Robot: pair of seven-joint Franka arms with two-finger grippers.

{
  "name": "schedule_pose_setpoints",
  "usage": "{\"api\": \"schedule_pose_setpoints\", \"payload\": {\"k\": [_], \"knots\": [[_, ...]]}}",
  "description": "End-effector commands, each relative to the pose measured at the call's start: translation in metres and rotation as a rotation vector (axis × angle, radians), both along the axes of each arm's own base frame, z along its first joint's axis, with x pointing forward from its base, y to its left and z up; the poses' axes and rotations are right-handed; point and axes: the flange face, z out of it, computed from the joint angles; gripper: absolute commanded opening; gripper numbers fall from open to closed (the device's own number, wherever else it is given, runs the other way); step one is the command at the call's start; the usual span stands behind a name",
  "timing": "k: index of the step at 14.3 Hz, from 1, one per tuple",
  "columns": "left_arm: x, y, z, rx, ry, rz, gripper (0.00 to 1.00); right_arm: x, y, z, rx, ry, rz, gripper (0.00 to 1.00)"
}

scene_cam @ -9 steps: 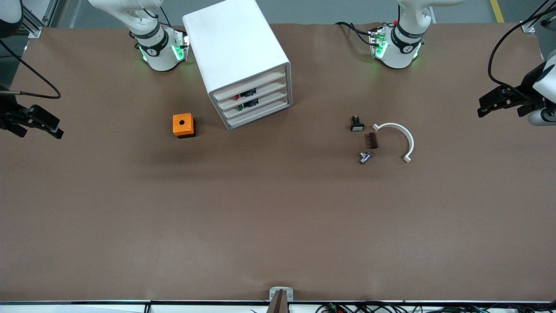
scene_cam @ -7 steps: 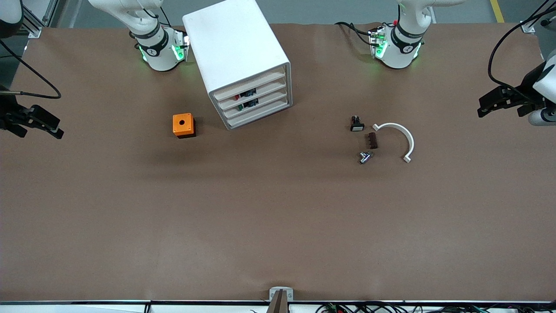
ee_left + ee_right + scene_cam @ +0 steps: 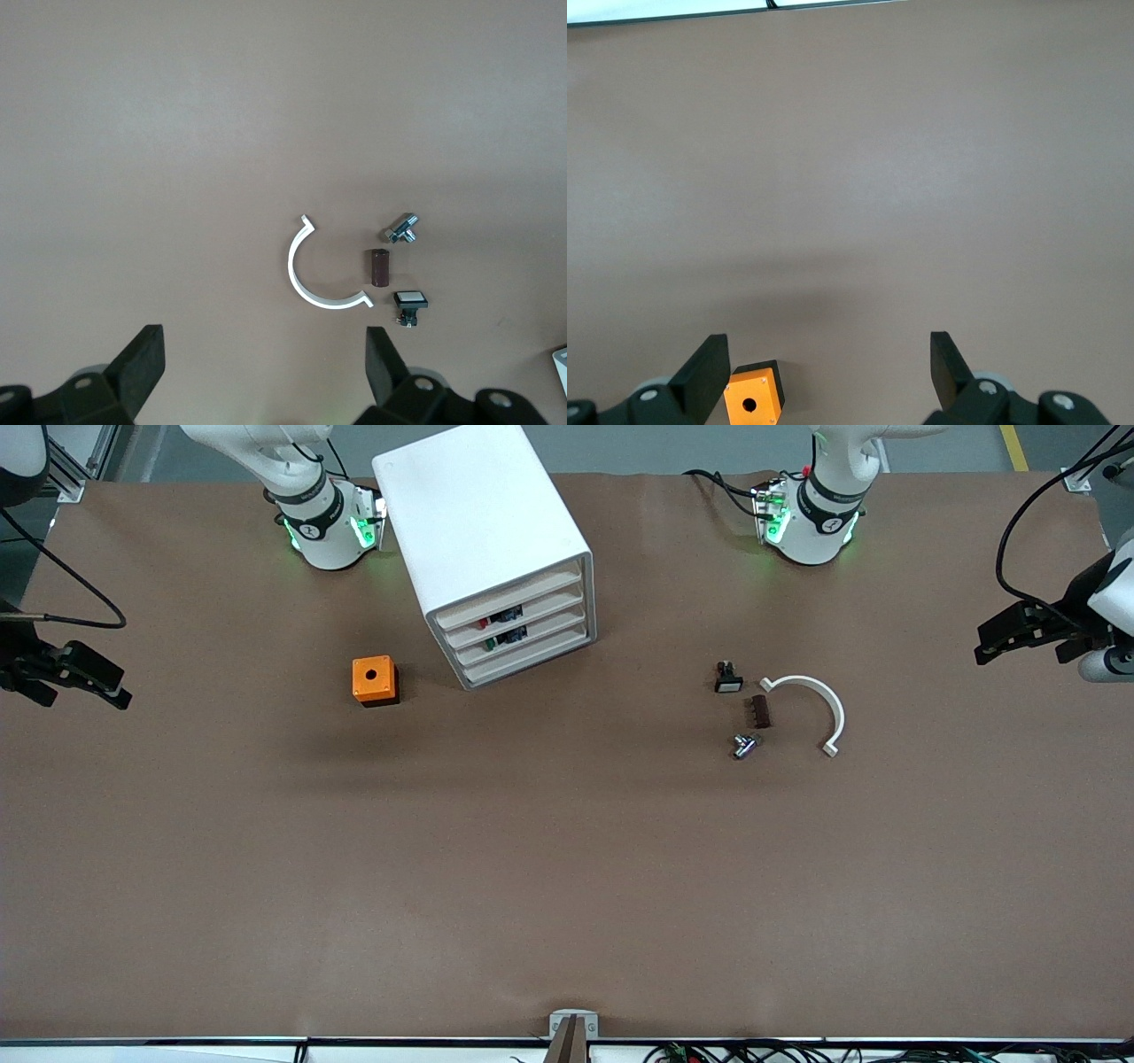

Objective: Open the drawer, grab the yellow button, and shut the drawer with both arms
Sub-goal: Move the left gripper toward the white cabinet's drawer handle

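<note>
Both grippers, left [image 3: 992, 640] and right [image 3: 106, 688], hang open at the table's 2 ends. The button, unseen in the shut drawers [image 3: 518, 636], likely is light, rigid; pinch its body.

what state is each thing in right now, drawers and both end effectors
drawer cabinet: all drawers shut
left end effector: open, empty, over the table's left-arm end
right end effector: open, empty, over the right-arm end
orange cube: upright on the table, hole up
</note>
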Motion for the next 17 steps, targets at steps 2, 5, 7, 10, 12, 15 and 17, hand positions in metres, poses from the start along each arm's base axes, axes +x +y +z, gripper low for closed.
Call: {"api": "schedule_pose_setpoints", "payload": {"k": [2,5,7,10,12,15,17], "knots": [[0.009,0.007,-0.018,-0.015,0.057,0.018,1.00,0.000,-0.002,-0.001,0.004,0.000,0.012,1.00],[0.022,0.001,-0.052,-0.014,0.118,0.009,1.00,0.000,0.001,-0.001,0.004,0.002,0.014,1.00],[0.030,-0.007,-0.072,-0.011,0.154,-0.001,1.00,0.000,0.001,-0.001,0.006,0.004,0.003,1.00],[0.034,-0.025,-0.089,-0.005,0.184,-0.018,1.00,0.000,0.004,-0.002,0.010,0.009,-0.022,1.00],[0.033,-0.043,-0.090,0.002,0.188,-0.003,1.00,0.000,0.007,-0.004,0.012,0.014,-0.030,1.00],[0.031,-0.087,-0.112,0.021,0.242,0.073,1.00,0.000,0.006,-0.004,0.012,0.014,-0.032,1.00],[0.030,-0.122,-0.125,-0.033,0.290,0.194,1.00,0.000,0.006,-0.005,0.013,0.015,-0.032,1.00]]}}
